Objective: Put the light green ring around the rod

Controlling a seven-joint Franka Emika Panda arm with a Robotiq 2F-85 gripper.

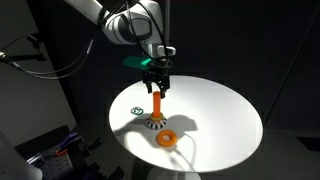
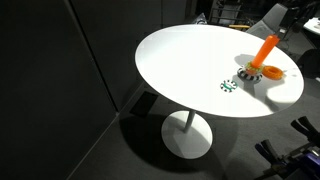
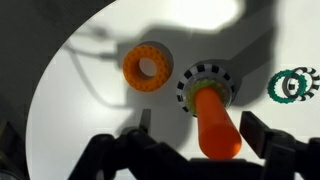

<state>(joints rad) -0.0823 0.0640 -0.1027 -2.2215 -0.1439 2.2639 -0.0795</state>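
Note:
The orange rod [image 3: 215, 120] stands on its round black-and-white patterned base [image 3: 182, 88] on the white table; it shows in both exterior views [image 1: 158, 104] [image 2: 266, 50]. The light green ring [image 3: 191, 97] lies around the foot of the rod, on the base. My gripper [image 3: 203, 130] is open, with one finger on each side of the rod's top and not touching it. In an exterior view the gripper [image 1: 157, 82] hangs just above the rod.
An orange-yellow ring [image 3: 148, 67] lies flat on the table beside the base [image 1: 167, 138] [image 2: 274, 72]. A small green ring and a black-and-white patterned ring [image 3: 292, 86] lie overlapping on the other side [image 2: 228, 85]. The round white table [image 2: 185, 60] has dark surroundings.

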